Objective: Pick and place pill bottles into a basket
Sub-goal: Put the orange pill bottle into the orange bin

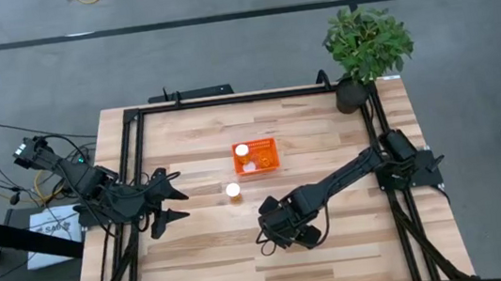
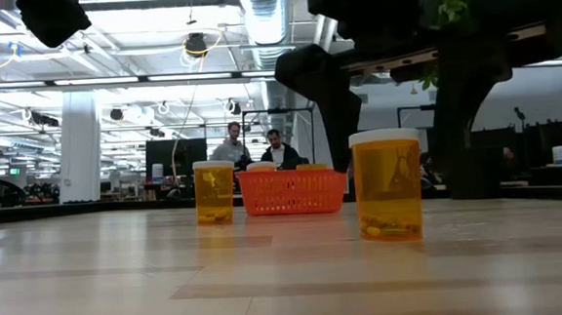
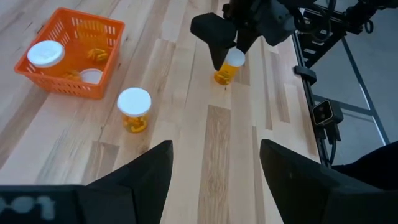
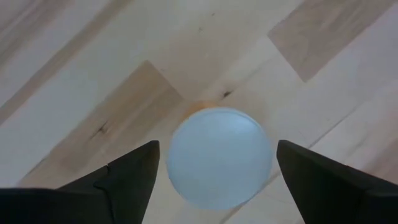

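I see one pill bottle (image 4: 219, 158) standing upright on the desk (image 1: 207, 259) toward its near-middle, white cap up, directly under my right end effector (image 4: 217, 171), whose fingers (image 4: 130, 174) are spread on either side of the cap without touching it. A second bottle (image 1: 234, 191) stands upright on bare wood just in front of the orange basket (image 1: 270, 165), which sits near the middle of the desk. Inside the basket I can make out two white caps (image 1: 242, 149). My left end effector (image 1: 174, 196) hovers near the desk's left edge, pointing toward the basket, fingers apart and holding nothing. A potted plant (image 1: 367, 44) sits at the far right corner.
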`<move>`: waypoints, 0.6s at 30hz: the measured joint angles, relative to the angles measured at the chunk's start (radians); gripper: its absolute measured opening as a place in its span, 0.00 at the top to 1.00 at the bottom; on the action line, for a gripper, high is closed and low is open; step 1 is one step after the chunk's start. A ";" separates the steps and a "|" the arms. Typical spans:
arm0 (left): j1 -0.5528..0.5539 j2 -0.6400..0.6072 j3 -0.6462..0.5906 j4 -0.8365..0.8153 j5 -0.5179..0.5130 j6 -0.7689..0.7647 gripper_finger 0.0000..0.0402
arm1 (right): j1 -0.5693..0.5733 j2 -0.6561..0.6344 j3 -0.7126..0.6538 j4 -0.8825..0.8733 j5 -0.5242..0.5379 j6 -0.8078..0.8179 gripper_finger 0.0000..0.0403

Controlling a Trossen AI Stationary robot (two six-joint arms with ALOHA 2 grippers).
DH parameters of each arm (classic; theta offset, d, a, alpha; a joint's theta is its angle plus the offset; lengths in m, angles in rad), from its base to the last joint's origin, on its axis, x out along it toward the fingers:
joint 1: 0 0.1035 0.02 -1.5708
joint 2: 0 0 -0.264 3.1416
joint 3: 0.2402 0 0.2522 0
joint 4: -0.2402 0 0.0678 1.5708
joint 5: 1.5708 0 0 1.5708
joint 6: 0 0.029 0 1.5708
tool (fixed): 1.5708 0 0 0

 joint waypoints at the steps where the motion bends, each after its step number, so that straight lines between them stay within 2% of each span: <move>1: 0.000 0.000 0.000 0.000 0.000 0.000 0.42 | 0.000 0.000 0.000 0.001 0.000 0.000 0.22; 18: 0.000 0.000 0.000 0.000 0.000 0.000 0.42 | 0.000 0.000 0.000 0.022 -0.002 0.000 0.25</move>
